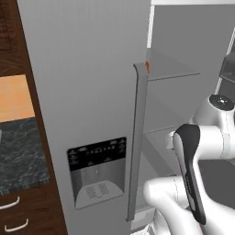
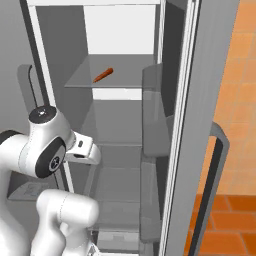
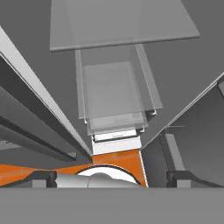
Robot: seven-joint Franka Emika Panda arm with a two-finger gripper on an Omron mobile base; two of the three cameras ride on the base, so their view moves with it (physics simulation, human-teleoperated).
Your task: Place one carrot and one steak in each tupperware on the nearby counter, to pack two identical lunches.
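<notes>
One orange carrot (image 2: 103, 75) lies on an upper glass shelf (image 2: 115, 80) inside the open fridge; its tip (image 1: 147, 66) peeks past the closed door's edge in the left base view. My gripper (image 3: 113, 178) is inside the fridge, well below that shelf. It looks down through the stacked glass shelves (image 3: 111, 98) toward the orange floor. Its fingertips (image 3: 43, 179) stand wide apart with nothing between them, so it is open. The black marbled counter (image 1: 20, 151) is at the far left. The steak and the tupperware are out of view.
The closed fridge door with a dispenser (image 1: 97, 170) and a long vertical handle (image 1: 137, 137) stands left of my arm. The swung-open door (image 2: 200, 125) with its handle (image 2: 215, 175) bounds the right side. Wood drawers (image 1: 18, 215) sit under the counter.
</notes>
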